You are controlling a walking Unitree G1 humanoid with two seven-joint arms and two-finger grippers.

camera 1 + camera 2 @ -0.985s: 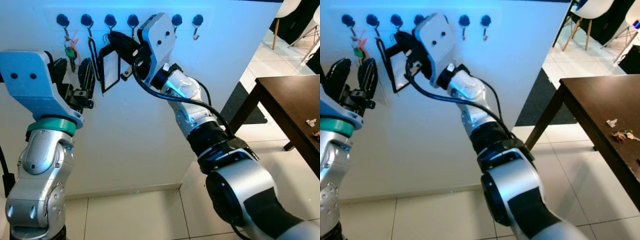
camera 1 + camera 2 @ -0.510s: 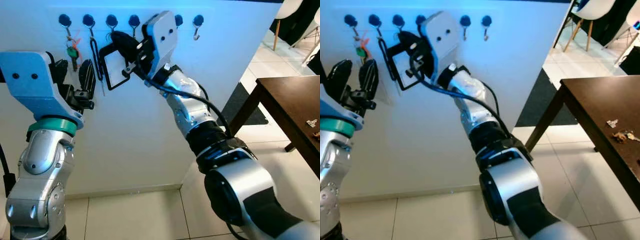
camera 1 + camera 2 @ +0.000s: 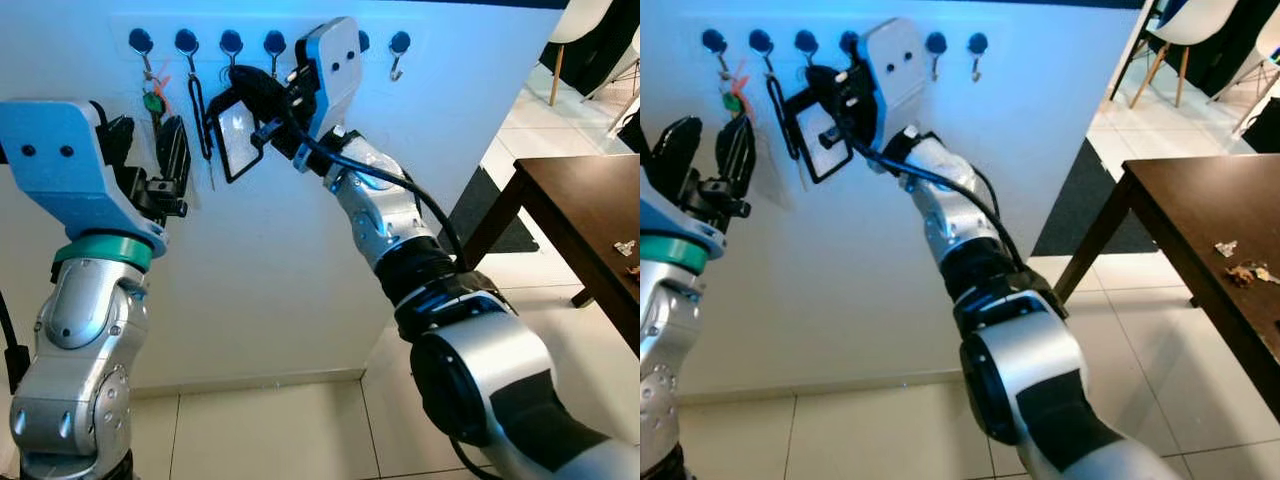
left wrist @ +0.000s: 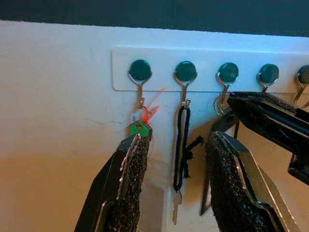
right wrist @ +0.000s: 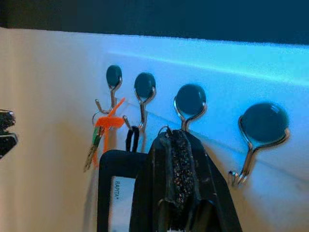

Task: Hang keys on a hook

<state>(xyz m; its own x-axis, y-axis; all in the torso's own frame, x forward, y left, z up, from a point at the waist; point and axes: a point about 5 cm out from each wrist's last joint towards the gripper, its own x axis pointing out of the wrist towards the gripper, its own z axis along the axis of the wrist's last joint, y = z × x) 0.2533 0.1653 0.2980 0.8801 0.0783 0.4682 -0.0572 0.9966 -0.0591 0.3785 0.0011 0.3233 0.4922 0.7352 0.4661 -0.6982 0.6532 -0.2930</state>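
Note:
A white rack (image 3: 270, 25) of several blue-knobbed hooks runs along the white wall. A green key with an orange tag (image 4: 139, 128) hangs on the first hook. A black loop with a key (image 4: 181, 150) hangs on the second. My right gripper (image 5: 175, 140) is shut on a key ring (image 5: 164, 129), and a black-framed card tag (image 3: 238, 135) dangles from that ring. The ring sits right at the third hook (image 5: 189, 99); I cannot tell whether it is over the hook. My left gripper (image 4: 177, 140) is open and holds nothing, just below the first two hooks.
A dark wooden table (image 3: 590, 200) stands at the right with small items (image 3: 1240, 270) on it. White chairs (image 3: 1185, 20) stand behind it, and a dark mat (image 3: 1080, 200) lies on the tiled floor. Hooks to the right of my right arm hang bare (image 3: 399, 45).
My right gripper has moved slightly at the third hook, carrying the ring and card tag with it. The left arm has stayed put.

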